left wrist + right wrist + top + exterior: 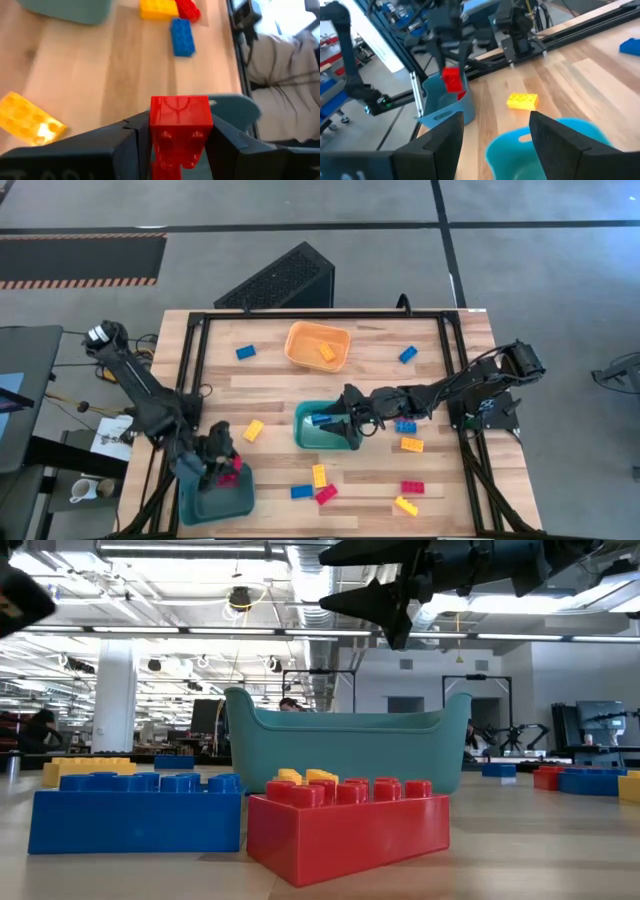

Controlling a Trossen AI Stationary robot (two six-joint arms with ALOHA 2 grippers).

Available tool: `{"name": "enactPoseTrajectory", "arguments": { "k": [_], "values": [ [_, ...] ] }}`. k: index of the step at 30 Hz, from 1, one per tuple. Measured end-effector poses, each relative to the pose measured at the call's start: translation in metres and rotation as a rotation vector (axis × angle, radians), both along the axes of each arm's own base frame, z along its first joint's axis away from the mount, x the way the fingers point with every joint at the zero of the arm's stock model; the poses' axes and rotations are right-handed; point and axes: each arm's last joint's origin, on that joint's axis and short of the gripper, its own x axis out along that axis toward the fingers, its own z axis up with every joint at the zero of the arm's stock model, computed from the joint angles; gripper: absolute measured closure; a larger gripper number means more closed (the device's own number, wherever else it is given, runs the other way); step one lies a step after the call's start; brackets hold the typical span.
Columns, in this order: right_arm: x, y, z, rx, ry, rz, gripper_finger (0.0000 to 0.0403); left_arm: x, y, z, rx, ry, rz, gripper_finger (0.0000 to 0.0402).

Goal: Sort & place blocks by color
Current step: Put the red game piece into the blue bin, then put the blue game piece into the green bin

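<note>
High view places the left gripper (222,463) over the teal bin (214,498) at the tabletop's (270,390) near left corner, and the right gripper (335,420) above the teal bin (322,430) in the middle. Left wrist view adds what that overhead look hides: the jaws are clamped on a red block (179,127), held above the bin's rim. Right wrist view shows its own jaws standing apart with nothing between them, over the teal bin, and the red block hanging far off. Low view shows a red brick (345,825) and a blue brick (135,810) lying just in front of the camera. Other blocks lie scattered; one yellow block (326,352) sits in the orange bin (317,345).
</note>
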Motion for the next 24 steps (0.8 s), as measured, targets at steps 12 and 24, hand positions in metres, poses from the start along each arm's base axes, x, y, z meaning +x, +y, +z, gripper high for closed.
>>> {"name": "enactPoseTrajectory", "arguments": {
  "k": [12, 24],
  "values": [
    [0.001, -0.002, 0.003, 0.003, -0.031, -0.011, 0.0154, 0.008, -0.031, -0.023, 0.044, 0.052, -0.075, 0.0202],
    [0.002, -0.008, 0.003, 0.001, -0.031, -0.034, 0.0154, 0.011, -0.015, 0.047, 0.243, -0.409, -0.053, 0.0159]
  ]
}}
